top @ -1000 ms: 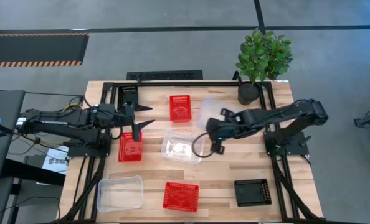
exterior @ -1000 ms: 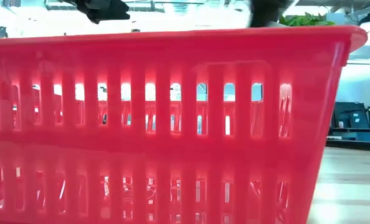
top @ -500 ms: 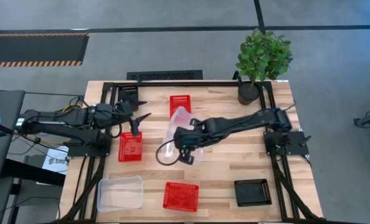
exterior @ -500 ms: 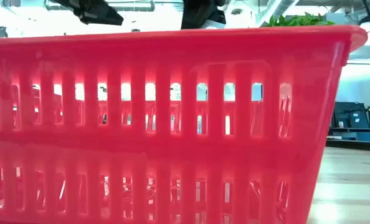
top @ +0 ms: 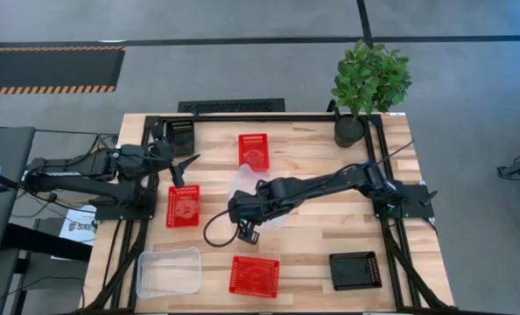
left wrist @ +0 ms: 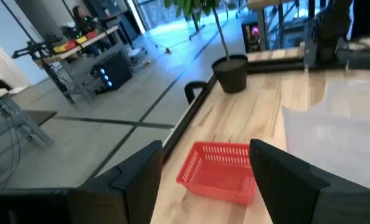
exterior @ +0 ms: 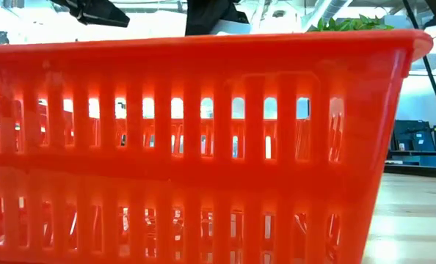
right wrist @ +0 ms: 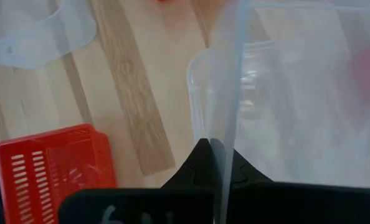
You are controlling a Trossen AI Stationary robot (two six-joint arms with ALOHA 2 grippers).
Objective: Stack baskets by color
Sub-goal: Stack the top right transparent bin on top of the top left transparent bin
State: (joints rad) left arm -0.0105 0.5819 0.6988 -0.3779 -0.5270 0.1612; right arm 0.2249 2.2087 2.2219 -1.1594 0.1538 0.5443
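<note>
My right gripper [top: 242, 203] is shut on a clear basket [top: 249, 181] over the middle of the table, above a second clear basket [top: 273, 210] that rests on the wood. A third clear basket [top: 168, 271] sits near left. Red baskets lie far middle [top: 252, 150], left of centre [top: 183, 206] and near middle [top: 254, 275]; the last fills the low view [exterior: 203, 147]. One black basket [top: 354, 269] sits near right. My left gripper [top: 186, 166] hovers open at the left, holding nothing. In its wrist view the far red basket [left wrist: 219, 171] shows beyond its fingers. My right gripper pinches the clear basket's thin wall at its rim [right wrist: 225, 134] between its two fingers. They come slanting down from the table's right. The basket is tilted on edge in the hold. Whether it touches the clear basket below, I cannot tell.
A potted green plant [top: 368, 83] stands at the far right corner. A dark object [top: 181, 136] lies at the far left corner. Bare wood shows between the near red basket and the black basket.
My right gripper has swung toward the table's left and near edges and sunk a little, still shut. It carried the clear basket from the far middle over the clear basket resting at centre. My left gripper has drawn back slightly toward the left edge.
</note>
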